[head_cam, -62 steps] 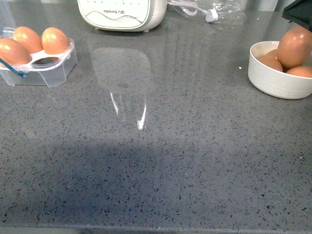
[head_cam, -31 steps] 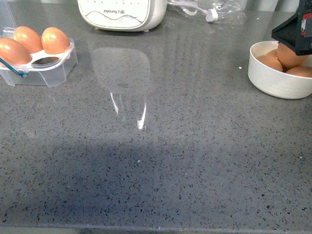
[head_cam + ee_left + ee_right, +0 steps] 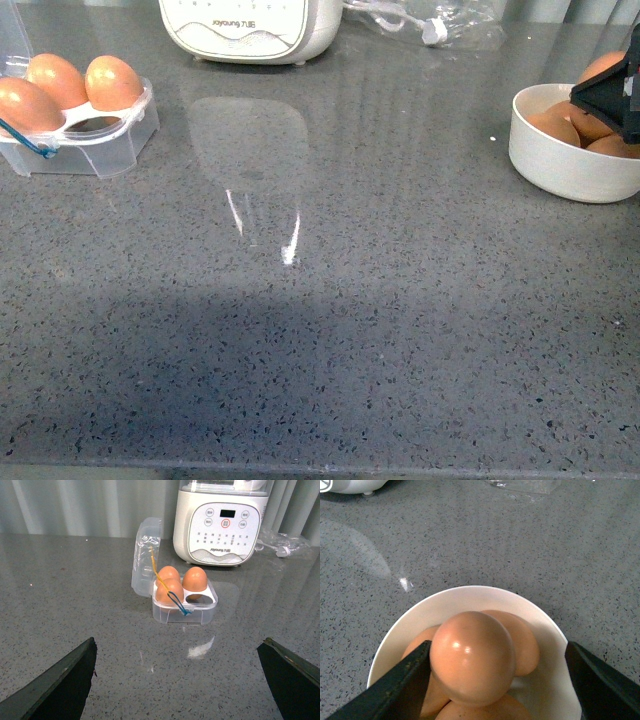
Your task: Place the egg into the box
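Right end effector [image 3: 497, 647] spread around the top egg [image 3: 472, 657] in the white bowl [image 3: 470, 597].
The egg stands near upright on the pile, one finger [image 3: 410, 672] touching its side, the other apart; this end effector sits lower than a second ago. Left end effector [image 3: 178, 641] spread, empty, short of the box [image 3: 182, 612].

We're looking at a glossy grey speckled stone countertop [image 3: 400, 300]. A white Joyoung appliance [image 3: 250, 28] stands at the back, and we see its pale reflection on the top just in front of it. Beside it lies a crumpled clear plastic bag [image 3: 440, 22] with a white cable. There are bright glare streaks [image 3: 290, 245] mid-counter and a broad shadow [image 3: 250, 380] across the near strip. In the left wrist view we get a pale grey pleated curtain [image 3: 75, 505] behind the counter.
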Controlling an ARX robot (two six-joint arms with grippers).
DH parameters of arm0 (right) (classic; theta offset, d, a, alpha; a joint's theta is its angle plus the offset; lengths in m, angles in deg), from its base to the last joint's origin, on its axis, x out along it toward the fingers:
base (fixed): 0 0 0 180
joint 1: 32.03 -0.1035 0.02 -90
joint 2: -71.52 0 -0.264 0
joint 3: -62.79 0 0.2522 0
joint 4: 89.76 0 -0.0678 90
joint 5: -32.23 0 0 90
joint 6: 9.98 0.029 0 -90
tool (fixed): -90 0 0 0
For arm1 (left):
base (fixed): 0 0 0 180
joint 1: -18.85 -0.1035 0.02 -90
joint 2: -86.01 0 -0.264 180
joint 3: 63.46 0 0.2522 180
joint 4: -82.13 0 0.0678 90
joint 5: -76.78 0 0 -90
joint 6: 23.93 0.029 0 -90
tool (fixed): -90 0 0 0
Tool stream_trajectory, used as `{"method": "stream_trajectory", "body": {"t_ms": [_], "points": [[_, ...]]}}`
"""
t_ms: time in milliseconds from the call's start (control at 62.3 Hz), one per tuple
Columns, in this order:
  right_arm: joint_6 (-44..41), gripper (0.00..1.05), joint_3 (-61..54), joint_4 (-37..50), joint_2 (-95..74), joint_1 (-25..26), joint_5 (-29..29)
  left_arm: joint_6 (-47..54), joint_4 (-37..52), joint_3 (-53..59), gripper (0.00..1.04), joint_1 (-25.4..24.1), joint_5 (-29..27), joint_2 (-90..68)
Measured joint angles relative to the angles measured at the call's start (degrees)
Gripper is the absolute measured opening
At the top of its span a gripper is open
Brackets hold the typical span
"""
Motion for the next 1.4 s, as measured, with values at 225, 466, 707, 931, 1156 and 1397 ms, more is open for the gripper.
{"method": "stream_trajectory", "body": {"t_ms": [225, 466, 707, 931, 1156, 1397], "points": [[-0.17, 0.46, -0.2, 0.11, 0.0, 0.22, 0.5, 0.02, 0.0, 0.0, 0.98, 0.0, 0.0, 0.0], [-0.35, 0.44, -0.66, -0.52, 1.38, 0.31, 0.83, 0.0, 0.0, 0.0, 0.98, 0.0, 0.0, 0.0], [0.72, 0.44, 0.94, -1.11, 8.35, -2.4, 1.42, 0.0, 0.0, 0.0, 0.98, 0.0, 0.0, 0.0], [3.69, 0.44, 7.87, 4.35, 6.51, -13.0, 2.43, 0.02, 0.0, 0.0, 0.98, 0.0, 0.0, 0.0], [6.38, 0.44, 17.68, 5.77, -3.06, -22.6, 0.76, 0.0, 0.0, 0.0, 0.98, 0.0, 0.0, 0.0], [8.46, 0.44, 28.44, 5.46, -14.45, -29.62, -0.94, 0.0, 0.0, 0.0, 0.98, 0.0, 0.0, 0.0]]}}
